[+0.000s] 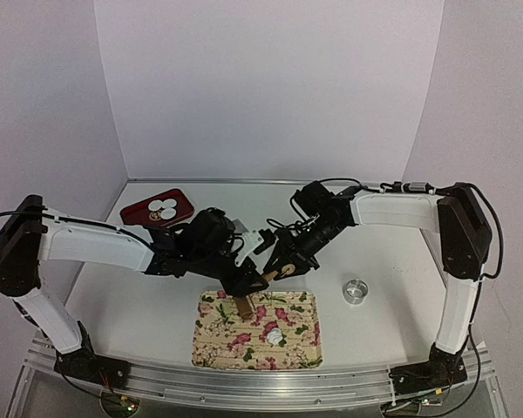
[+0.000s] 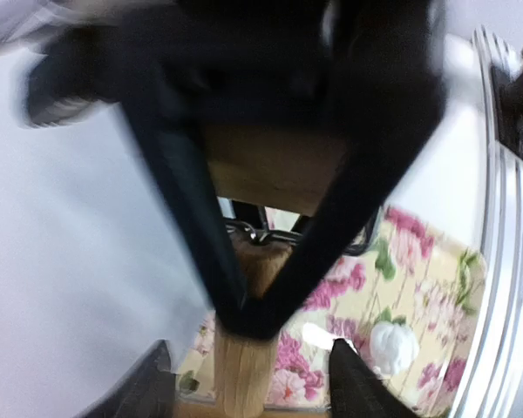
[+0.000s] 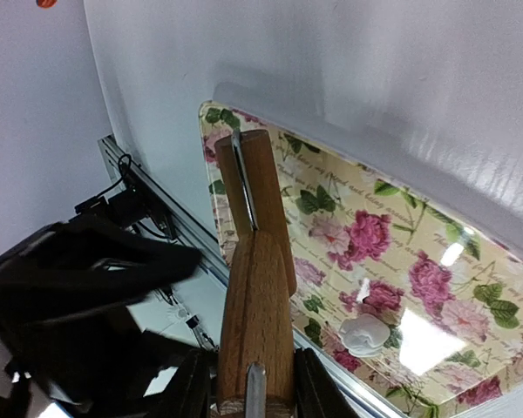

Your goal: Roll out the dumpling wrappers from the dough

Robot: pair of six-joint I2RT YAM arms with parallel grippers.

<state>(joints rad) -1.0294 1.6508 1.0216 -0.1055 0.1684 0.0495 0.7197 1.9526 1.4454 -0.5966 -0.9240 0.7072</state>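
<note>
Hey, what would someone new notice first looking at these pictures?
Both grippers meet over the flowered rectangular tray at the near edge: the right gripper clamps a wooden rolling pin, the left gripper open around it. A small white dough lump lies on that tray; round white wrappers sit on a red tray far left.

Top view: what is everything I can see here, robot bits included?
table: one, white, beneath everything
red tray: one, red, far left
dumpling wrappers: a few, white, on the red tray
floral tray: one, cream and pink, near centre
dough: one lump, white, on the floral tray
rolling pin: one, wooden, over the floral tray
metal ring: one, silver, right of the floral tray
left gripper: one, black, open around the rolling pin
right gripper: one, black, gripping the rolling pin
</note>
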